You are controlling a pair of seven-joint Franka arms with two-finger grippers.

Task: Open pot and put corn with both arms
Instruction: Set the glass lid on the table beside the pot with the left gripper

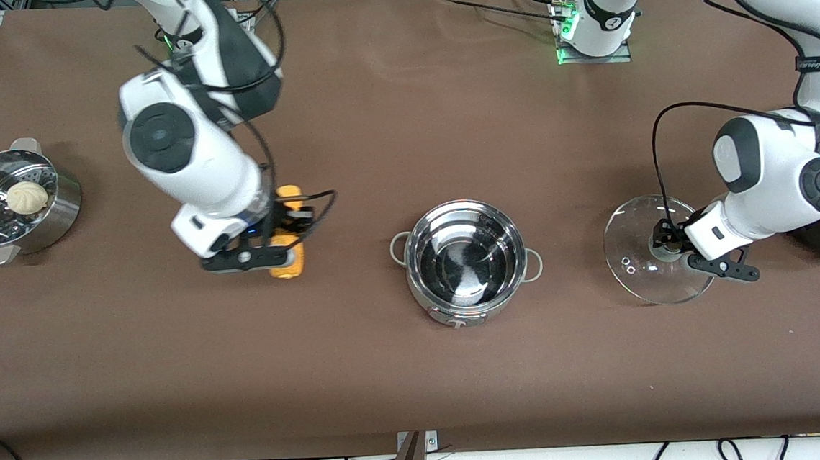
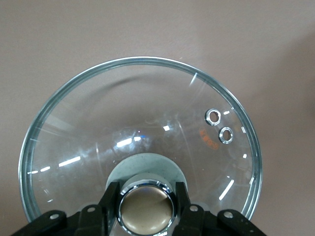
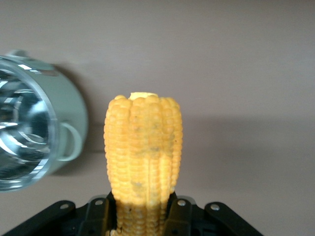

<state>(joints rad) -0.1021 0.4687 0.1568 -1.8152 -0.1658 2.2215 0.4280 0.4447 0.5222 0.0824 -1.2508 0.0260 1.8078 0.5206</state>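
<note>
On the brown desk (image 1: 420,373), the round shiny stainless-steel pot (image 1: 465,261) with two small loop handles stands uncovered near the middle, its inside bare and bright. My right gripper (image 1: 278,257) is clamped on the yellow-orange corn cob (image 1: 287,231), toward the right arm's end of the desk from the pot; the cob hangs well above the desk. My right wrist view shows the cob (image 3: 143,162) pinched between my black fingers (image 3: 98,216), with the pot (image 3: 29,142) off to one side. My left gripper (image 1: 663,237) is closed on the beige knob (image 2: 145,208) of the round glass lid (image 1: 653,256), toward the left arm's end of the desk from the pot; the lid's (image 2: 140,132) two small vent holes show near its rim. At the right arm's end sits a perforated steel steamer basket (image 1: 11,207) holding a round white bun (image 1: 26,197).
</note>
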